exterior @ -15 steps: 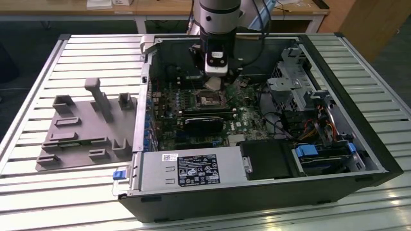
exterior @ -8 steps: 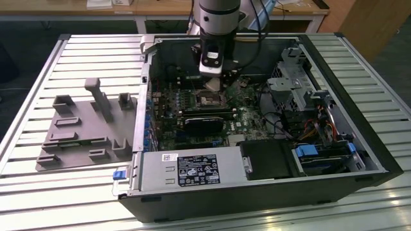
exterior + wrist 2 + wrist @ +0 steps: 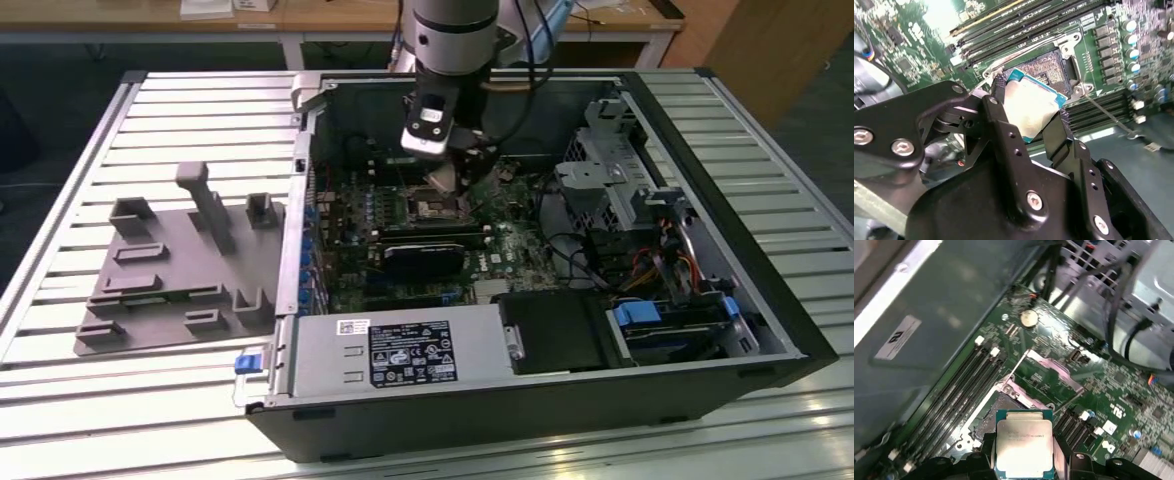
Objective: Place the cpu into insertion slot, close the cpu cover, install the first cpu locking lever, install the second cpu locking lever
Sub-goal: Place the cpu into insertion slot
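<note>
My gripper [image 3: 1031, 102] is shut on the cpu [image 3: 1029, 107], a flat silver-topped square chip with a green-blue edge, pinched between two black fingers [image 3: 999, 107]. In the first wrist view the cpu [image 3: 1024, 442] hangs just off the near edge of the insertion slot [image 3: 991, 412], whose dark centre lies bare. The cpu cover [image 3: 1026, 395], a thin silvery frame, stands swung open beyond the slot. Thin metal locking levers [image 3: 1015, 367] stick up, unlatched. In the exterior view the gripper [image 3: 451, 185] is down inside the computer case above the insertion slot [image 3: 434, 207].
Long black memory slots [image 3: 959, 390] run beside the socket. A black card [image 3: 427, 255] sits in front of the socket. Drive cages and cable bundles [image 3: 627, 200] fill the exterior view's right side of the case. A grey fixture [image 3: 174, 270] lies on the slatted table outside.
</note>
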`<act>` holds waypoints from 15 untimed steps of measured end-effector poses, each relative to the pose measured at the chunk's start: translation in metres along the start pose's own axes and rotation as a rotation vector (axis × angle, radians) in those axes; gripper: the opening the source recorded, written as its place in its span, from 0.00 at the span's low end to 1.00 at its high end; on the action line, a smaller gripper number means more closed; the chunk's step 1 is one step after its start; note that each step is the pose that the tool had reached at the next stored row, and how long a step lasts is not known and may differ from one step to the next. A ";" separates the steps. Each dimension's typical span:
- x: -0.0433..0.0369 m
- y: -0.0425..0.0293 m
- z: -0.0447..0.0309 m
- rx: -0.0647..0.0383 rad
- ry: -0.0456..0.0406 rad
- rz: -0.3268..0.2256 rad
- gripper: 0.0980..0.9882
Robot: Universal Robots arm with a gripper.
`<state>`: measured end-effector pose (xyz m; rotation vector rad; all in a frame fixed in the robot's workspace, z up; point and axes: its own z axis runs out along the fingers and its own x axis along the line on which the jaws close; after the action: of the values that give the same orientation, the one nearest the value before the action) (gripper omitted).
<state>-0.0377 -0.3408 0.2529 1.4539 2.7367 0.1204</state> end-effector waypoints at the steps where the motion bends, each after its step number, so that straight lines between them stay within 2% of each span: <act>1: 0.0000 0.0000 0.0004 0.000 -0.0015 0.018 0.50; 15: 0.0000 -0.0005 0.0063 0.000 -0.0238 0.272 0.50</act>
<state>-0.0376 -0.3408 0.2466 1.8069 2.5056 0.1106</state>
